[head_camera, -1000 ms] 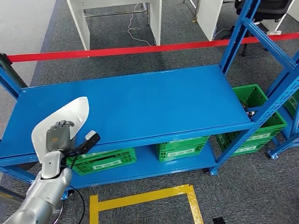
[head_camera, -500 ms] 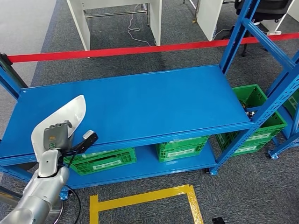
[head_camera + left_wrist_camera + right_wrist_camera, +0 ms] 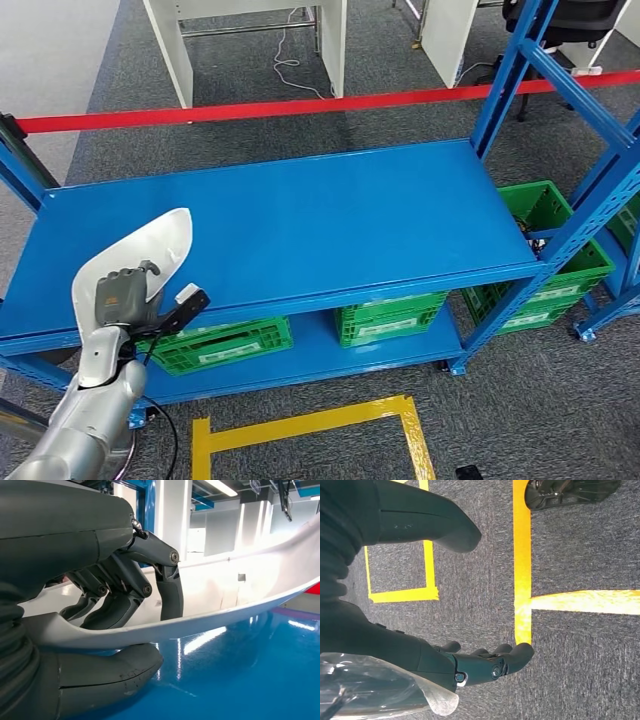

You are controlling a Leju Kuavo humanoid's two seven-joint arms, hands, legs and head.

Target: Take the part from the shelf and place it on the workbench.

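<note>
The part (image 3: 155, 243) is a white curved shell. My left hand (image 3: 121, 296) grips it at the front left corner of the blue shelf top (image 3: 317, 210). In the left wrist view the part (image 3: 234, 592) sits between the dark fingers (image 3: 117, 587) above and the thumb (image 3: 113, 672) below, a little over the glossy blue surface (image 3: 245, 675). My right hand (image 3: 414, 650) hangs over the grey carpet with its fingers (image 3: 497, 665) spread and holds nothing.
Green crates (image 3: 219, 345) stand on the lower shelf and another green crate (image 3: 558, 250) at the right. Blue uprights (image 3: 521, 60) rise at the right. A red tape line (image 3: 226, 110) runs behind the shelf. A yellow floor square (image 3: 309, 425) lies in front.
My left hand and the part dipped slightly left, then came back a little toward the right; the grip is unchanged.
</note>
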